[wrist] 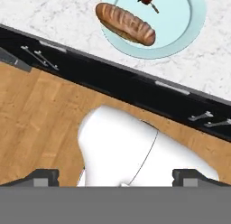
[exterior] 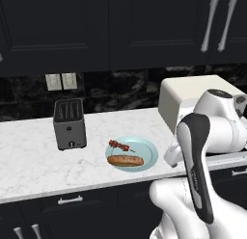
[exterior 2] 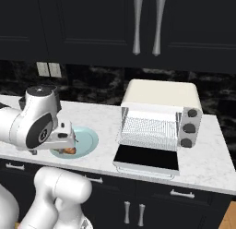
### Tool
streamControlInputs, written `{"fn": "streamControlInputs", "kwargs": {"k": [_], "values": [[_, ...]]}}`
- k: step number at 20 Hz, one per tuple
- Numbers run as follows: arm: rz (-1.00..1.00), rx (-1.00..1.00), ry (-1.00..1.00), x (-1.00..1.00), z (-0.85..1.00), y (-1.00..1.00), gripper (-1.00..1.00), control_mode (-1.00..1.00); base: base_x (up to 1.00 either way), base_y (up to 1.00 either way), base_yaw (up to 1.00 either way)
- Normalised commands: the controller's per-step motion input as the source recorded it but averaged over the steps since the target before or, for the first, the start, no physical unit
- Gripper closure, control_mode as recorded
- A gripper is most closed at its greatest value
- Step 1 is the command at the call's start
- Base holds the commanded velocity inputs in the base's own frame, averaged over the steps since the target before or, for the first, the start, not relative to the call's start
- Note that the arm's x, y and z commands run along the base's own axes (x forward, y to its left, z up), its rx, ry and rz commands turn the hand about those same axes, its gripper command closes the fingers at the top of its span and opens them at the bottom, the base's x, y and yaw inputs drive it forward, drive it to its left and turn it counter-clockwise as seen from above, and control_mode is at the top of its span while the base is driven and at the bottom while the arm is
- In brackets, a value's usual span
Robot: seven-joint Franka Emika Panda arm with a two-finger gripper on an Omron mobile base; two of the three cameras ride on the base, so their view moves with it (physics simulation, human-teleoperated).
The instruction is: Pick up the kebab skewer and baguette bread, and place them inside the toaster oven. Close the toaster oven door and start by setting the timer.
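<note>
You should first bring the gripper (wrist: pixel 115 180) forward over the plate (exterior: pixel 149 153) and lower it slowly, with the jaws across the thin stick of the kebab skewer (exterior: pixel 120 146), not along it. The gripper is wide open and holds nothing; it hangs in front of the worktop (exterior: pixel 29 151), above the floor (wrist: pixel 40 123). The skewer and the baguette bread (exterior: pixel 125 160) lie side by side on the plate, well ahead of the gripper. The toaster oven (exterior 2: pixel 159 119) stands to the right, its door (exterior 2: pixel 147 159) already down.
</note>
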Motion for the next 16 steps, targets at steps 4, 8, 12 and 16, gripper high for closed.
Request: {"fn": "streamControlInputs", "kwargs": {"k": [4,8,12,16], "values": [[0.35,-0.14,0.00,0.06,-0.04,0.56,-1.00,-1.00,0.00,0.00,0.00],[0.33,-0.13,0.01,0.21,-0.01,0.26,-1.00,-1.00,0.00,0.00,0.00],[0.20,-0.04,0.01,0.27,-0.09,-0.01,-1.00,-1.00,0.00,0.00,0.00],[0.14,0.00,-0.01,0.47,-0.46,0.01,-1.00,-1.00,0.00,0.00,0.00]]}}
